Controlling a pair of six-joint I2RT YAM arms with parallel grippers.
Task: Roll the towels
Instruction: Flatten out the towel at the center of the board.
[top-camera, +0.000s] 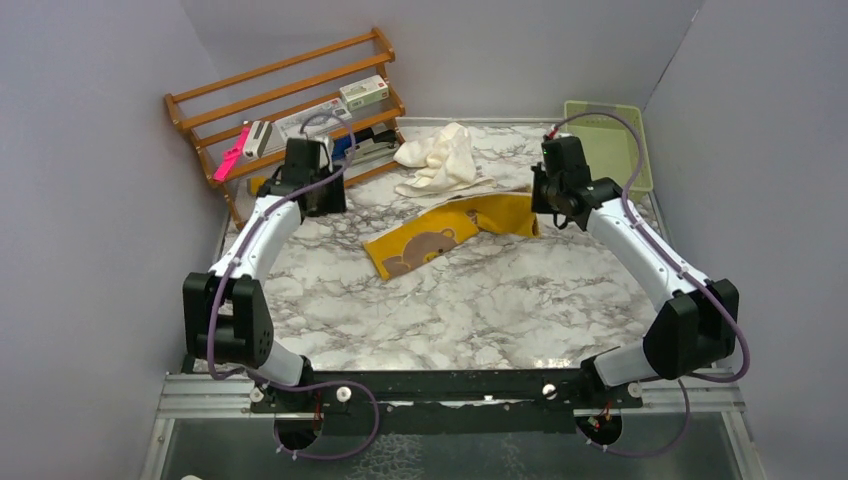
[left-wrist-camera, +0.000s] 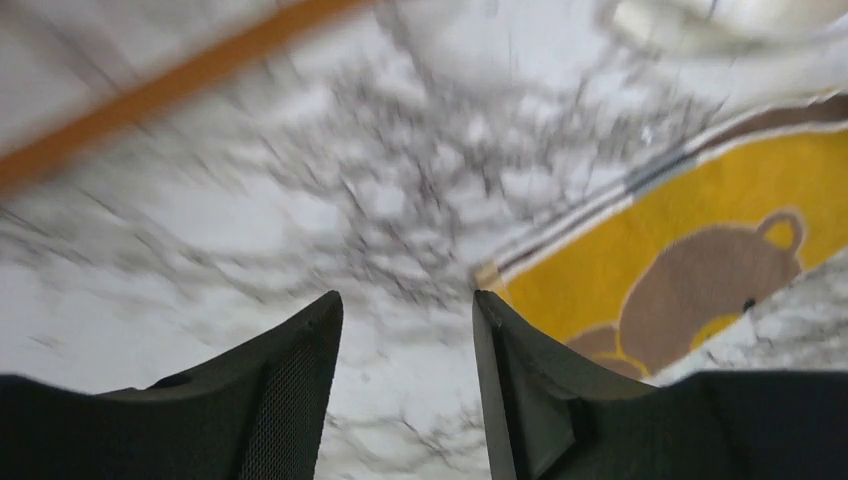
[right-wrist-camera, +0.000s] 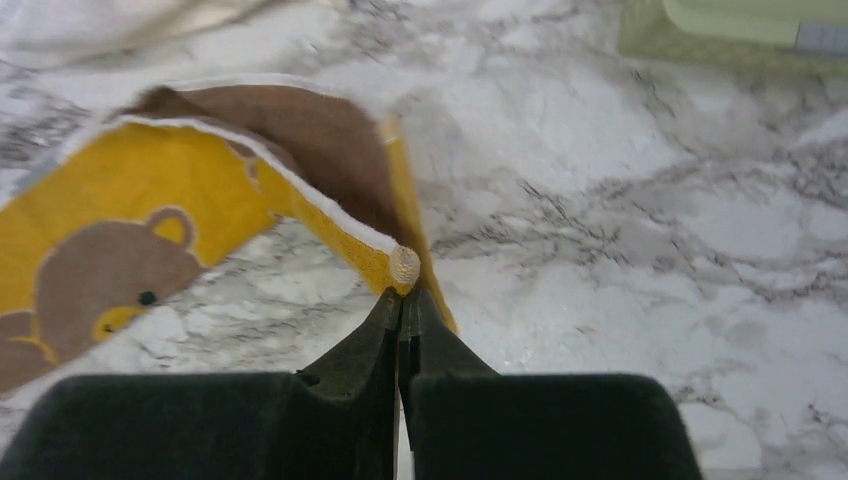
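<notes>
**Mia:** Where was the yellow towel (top-camera: 430, 240)?

**Ben:** It lay in the middle of the table (top-camera: 480, 300) with the bear side up. The white towel (top-camera: 440, 158) sat in a heap just behind it. None of it was rolled yet.

**Mia:** What did the right pincer (right-wrist-camera: 402, 300) have?

**Ben:** It was squeezed tight on the right corner of the yellow towel. That end was lifted and bent over, so the brown side showed.

**Mia:** And the left pincer (left-wrist-camera: 408, 320)?

**Ben:** It was about half open and had nothing in it. It hung over bare table near the bear end, not far from the rack (top-camera: 280, 70). Its picture was blurry, so I could not tell more.

**Mia:** So what was the job right then?

**Ben:** I think it was holding the right end while the left pincer went to take the left end, to straighten the towel.

**Mia:** How could it be done well?

**Ben:** The pinch had to stay tight, because only a tiny bit of cloth was in it. The corner needed to stay out to the right, away from the bear. Then the edges would line up and the roll would not go crooked.

**Mia:** What could go wrong?

**Ben:** A high or fast pull could drag the whole towel along the table. The left pincer could grip the bear end to stop that. The white towel was very close too, so it could get caught in the roll.
</notes>
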